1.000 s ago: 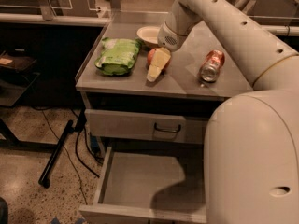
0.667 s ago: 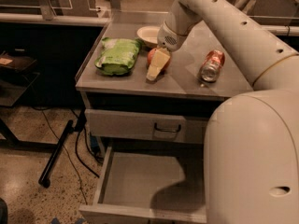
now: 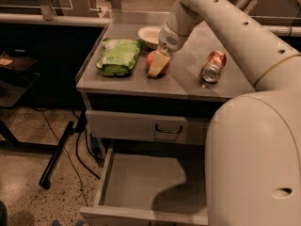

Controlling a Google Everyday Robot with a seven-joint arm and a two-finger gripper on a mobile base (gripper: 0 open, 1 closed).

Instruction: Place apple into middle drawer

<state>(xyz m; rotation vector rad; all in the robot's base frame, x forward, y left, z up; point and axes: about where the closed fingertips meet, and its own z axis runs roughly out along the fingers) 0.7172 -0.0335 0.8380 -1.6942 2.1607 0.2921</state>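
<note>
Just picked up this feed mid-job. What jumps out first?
The robot's big white arm fills the right side, reaching over the countertop with its tool at the apple. The apple sits between a green bag and a soda can lying on its side. Below, the middle drawer stands pulled open, its visible floor bare.

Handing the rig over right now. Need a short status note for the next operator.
Gripper: down at the apple on the table; hold not confirmed.
Apple: on the table between the green bag and the can.
Drawer: pulled open, floor bare.
Done: drawer open, gripper at the apple.
Left: confirm the grasp, lift, bring the apple down over the drawer, release.
</note>
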